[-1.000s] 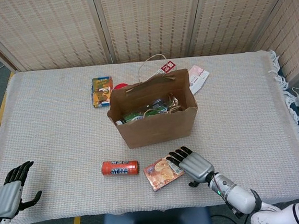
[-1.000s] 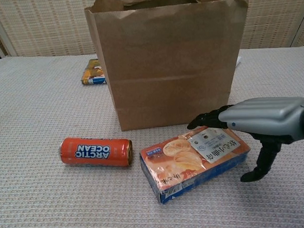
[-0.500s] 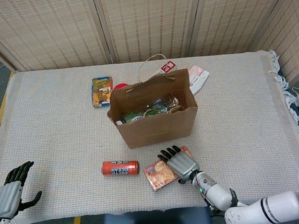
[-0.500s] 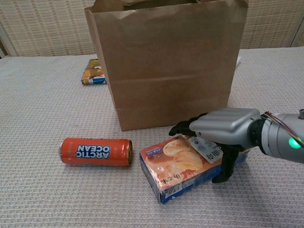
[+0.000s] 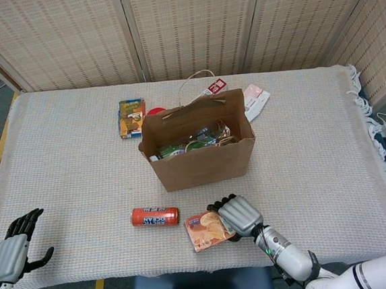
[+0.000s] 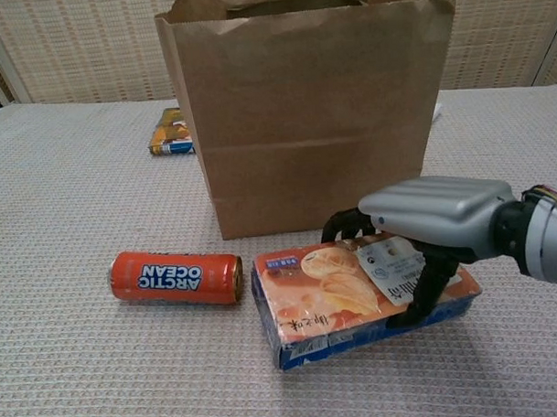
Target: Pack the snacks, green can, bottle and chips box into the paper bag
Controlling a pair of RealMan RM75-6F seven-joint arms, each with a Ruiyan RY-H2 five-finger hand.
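Overhead, head view: paper bag (image 5: 201,158) stands upright mid-table on the woven cloth (image 5: 67,176), mouth open, several packed items visible inside. Chips box (image 5: 205,230) is held near the front edge, in front of the bag and apart from it. Right hand (image 5: 236,216) lies over the box's right end, fingers curled around it, gripping. Orange can (image 5: 155,217) on its side, just left of the box, not touching. Small colourful box (image 5: 132,117) lies flat behind the bag's left corner; white packets (image 5: 255,102) sit at the bag's rear right. Left hand (image 5: 13,248) at the front-left table corner, fingers spread, holding nothing.

Chest view: chips box (image 6: 346,302) held just above the cloth, close in front of the bag (image 6: 307,111). Right hand (image 6: 435,229) clamps its right portion: fingers (image 6: 345,226) hooked over the far edge, thumb down the near face. Orange can (image 6: 176,277) lies left of the box, small gap between. Colourful box (image 6: 171,132) partly seen behind the bag's left side. Left hand not seen in this view.
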